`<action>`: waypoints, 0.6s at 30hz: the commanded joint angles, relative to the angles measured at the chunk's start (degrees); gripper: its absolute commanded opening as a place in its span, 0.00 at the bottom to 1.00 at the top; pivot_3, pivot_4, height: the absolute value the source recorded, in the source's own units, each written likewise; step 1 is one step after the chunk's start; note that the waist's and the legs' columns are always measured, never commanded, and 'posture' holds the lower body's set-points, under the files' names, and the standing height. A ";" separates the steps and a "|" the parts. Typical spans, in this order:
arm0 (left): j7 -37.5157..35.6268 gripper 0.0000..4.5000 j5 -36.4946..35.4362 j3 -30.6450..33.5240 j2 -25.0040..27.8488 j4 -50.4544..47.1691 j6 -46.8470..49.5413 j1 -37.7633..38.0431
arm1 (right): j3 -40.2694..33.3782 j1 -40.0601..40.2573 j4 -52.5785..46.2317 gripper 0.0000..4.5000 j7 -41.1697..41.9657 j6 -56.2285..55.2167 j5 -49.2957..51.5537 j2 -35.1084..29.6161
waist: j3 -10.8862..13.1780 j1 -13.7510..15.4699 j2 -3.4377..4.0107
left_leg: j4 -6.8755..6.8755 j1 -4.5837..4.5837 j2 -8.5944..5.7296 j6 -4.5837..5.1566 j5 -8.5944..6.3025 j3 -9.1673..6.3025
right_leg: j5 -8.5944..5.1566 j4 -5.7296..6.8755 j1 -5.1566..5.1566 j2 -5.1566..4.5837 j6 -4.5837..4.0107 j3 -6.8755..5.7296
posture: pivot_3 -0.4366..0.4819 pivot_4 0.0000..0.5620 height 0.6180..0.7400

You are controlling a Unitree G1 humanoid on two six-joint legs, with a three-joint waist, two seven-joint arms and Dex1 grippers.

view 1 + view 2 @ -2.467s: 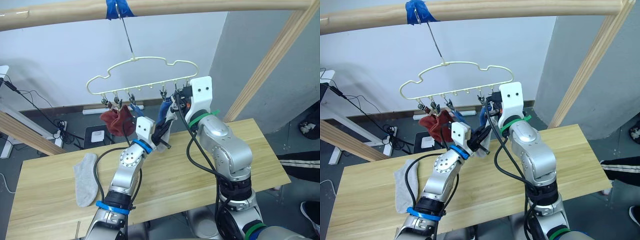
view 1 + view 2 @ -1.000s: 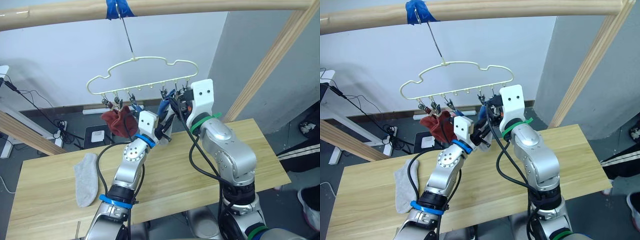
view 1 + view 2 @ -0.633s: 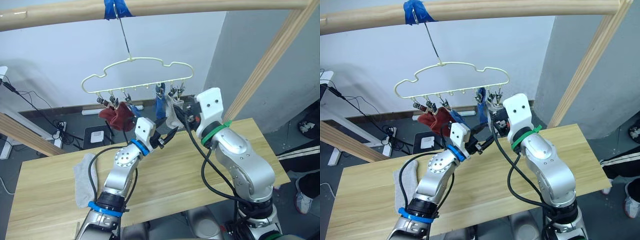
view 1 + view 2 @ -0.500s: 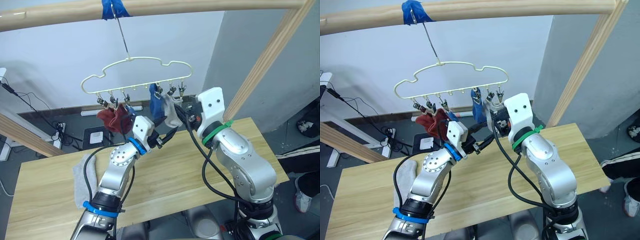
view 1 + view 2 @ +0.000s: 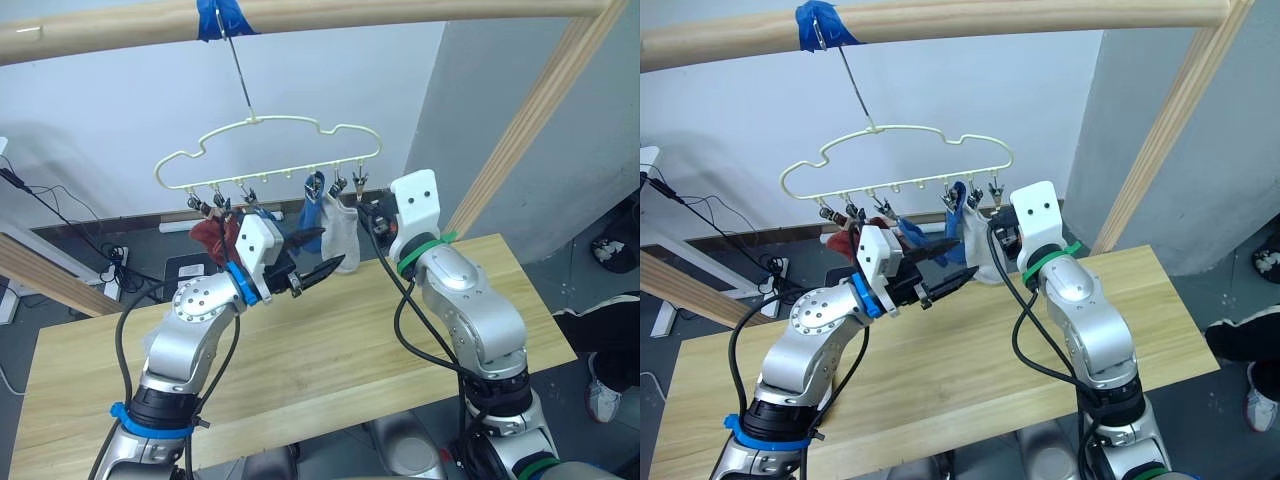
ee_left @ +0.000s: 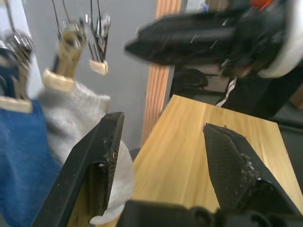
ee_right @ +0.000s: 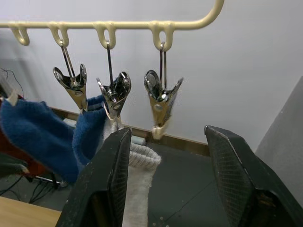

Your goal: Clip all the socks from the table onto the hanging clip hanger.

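The pale yellow clip hanger (image 5: 262,150) hangs from the pole by its hook. On its clips hang a red sock (image 5: 205,232), a blue sock (image 5: 313,199) and a light grey sock (image 5: 341,227). The right wrist view shows the grey sock (image 7: 137,158) under its clip, blue socks (image 7: 35,137) beside it, and the end clip (image 7: 161,100) bare. My left gripper (image 5: 332,247) is open just below and left of the grey sock, holding nothing. My right gripper (image 7: 168,131) is open, a little short of the clips. The table (image 5: 350,340) lies below.
A wooden pole frame (image 5: 420,8) spans the top, with a slanted post (image 5: 530,120) at the right. Blue tape (image 5: 220,15) fixes the hook. Cables and a power strip (image 5: 110,255) lie on the floor behind. A person's leg (image 5: 600,340) is at the right edge.
My left gripper opened, let go of the grey sock and drew back to the left. The right gripper backed off the clip. The grey sock now hangs clipped; the hanger has swung slightly left.
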 commanded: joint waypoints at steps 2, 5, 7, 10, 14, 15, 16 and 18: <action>0.15 0.66 -1.20 1.59 0.72 -2.94 0.95 -1.79 | -0.91 -2.59 3.35 0.57 -0.08 -5.07 -0.81 0.48 | 0.00 0.10 0.00 | 0.01 0.00 -0.02 0.00 0.00 0.00 | 0.00 0.00 0.00 -0.01 0.00 0.00 | 0.20 0.33 0.79; 0.14 0.66 -1.29 1.79 0.93 -2.99 1.25 -2.29 | -1.29 -3.62 6.16 0.57 0.05 -7.19 -0.77 0.59 | 0.00 0.13 0.00 | -0.01 0.00 -0.01 0.00 0.00 -0.01 | 0.00 0.01 0.00 -0.01 0.00 -0.01 | 0.21 0.32 0.79; 0.12 0.66 -1.28 1.89 1.05 -2.84 1.24 -2.50 | -1.50 -4.17 7.50 0.57 0.06 -8.24 -0.70 0.68 | 0.00 0.18 0.00 | -0.01 0.00 0.00 0.00 0.00 -0.01 | 0.01 0.02 -0.01 -0.01 -0.01 -0.01 | 0.21 0.32 0.79; -0.15 0.66 -1.04 2.13 1.21 -2.25 1.01 -2.92 | -1.85 -5.10 10.07 0.57 -0.31 -10.12 -0.87 0.90 | 0.00 0.29 0.00 | -0.01 -0.01 0.00 0.00 0.00 -0.01 | 0.01 0.02 -0.01 -0.01 -0.01 -0.01 | 0.22 0.31 0.79; -0.34 0.66 -0.92 2.37 1.48 -1.87 0.80 -3.30 | -2.27 -5.93 12.16 0.57 -0.64 -11.84 -0.80 1.55 | -0.01 0.43 0.01 | 0.00 0.00 -0.01 0.00 0.00 -0.01 | 0.01 0.04 -0.01 -0.02 -0.01 -0.01 | 0.22 0.31 0.79; -0.36 0.66 -0.91 2.39 1.53 -1.78 0.73 -3.36 | -2.43 -6.19 12.53 0.57 -0.75 -12.11 -0.75 1.88 | -0.01 0.45 0.01 | 0.00 0.00 0.00 0.00 0.00 -0.01 | 0.01 0.05 -0.01 -0.02 -0.01 -0.01 | 0.22 0.31 0.79; -0.43 0.66 -0.89 2.40 1.65 -1.72 0.66 -3.42 | -2.64 -6.59 12.87 0.57 -0.96 -12.38 -0.69 2.31 | -0.01 0.45 0.01 | 0.00 0.00 0.00 0.00 0.00 -0.01 | 0.01 0.05 -0.01 -0.02 -0.01 -0.01 | 0.22 0.31 0.79; -0.51 0.66 -0.89 2.41 1.80 -1.67 0.61 -3.51 | -2.96 -7.12 13.30 0.57 -1.18 -12.76 -0.66 2.94 | -0.01 0.46 0.01 | 0.00 0.00 0.00 0.00 0.00 0.00 | 0.01 0.05 -0.01 -0.02 -0.01 0.00 | 0.22 0.30 0.79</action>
